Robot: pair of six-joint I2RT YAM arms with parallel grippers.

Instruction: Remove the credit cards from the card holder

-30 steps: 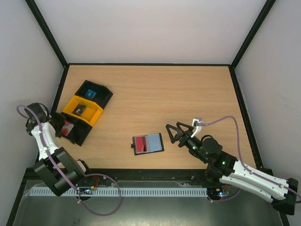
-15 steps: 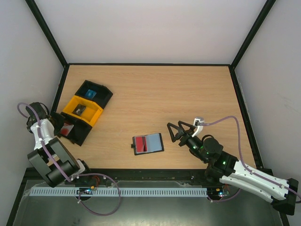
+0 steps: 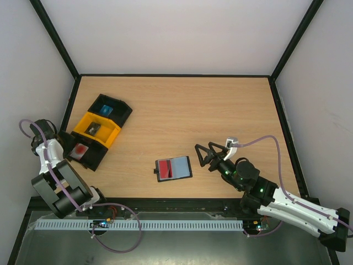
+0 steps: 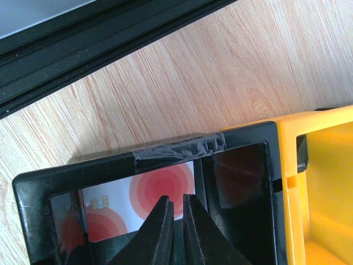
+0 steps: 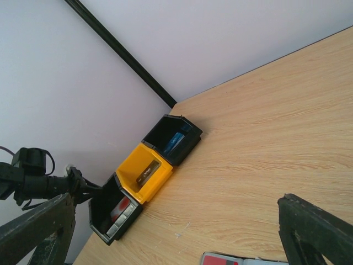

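Observation:
The card holder (image 3: 174, 168) lies open on the table, a red card (image 3: 166, 169) on its left face; its edge shows in the right wrist view (image 5: 231, 259). My left gripper (image 3: 66, 144) is at the near black tray (image 3: 88, 157). In the left wrist view its tips (image 4: 176, 199) stand a narrow gap apart, empty, over a red-and-white card (image 4: 160, 190) lying in that tray (image 4: 33, 182). That card also shows from above (image 3: 81, 149). My right gripper (image 3: 198, 156) is wide open and empty, just right of the holder; table shows between its fingers (image 5: 175, 201).
Three trays stand in a row at the left. The far black one (image 3: 118, 107) holds a blue card (image 3: 106, 110). The yellow one (image 3: 107, 135) holds a dark grey card (image 3: 94, 128). A black frame rail (image 4: 83, 38) runs close behind the left gripper.
My left gripper is still at the near black tray, and the red-and-white card now lies uncovered in it. The right arm has hardly moved.

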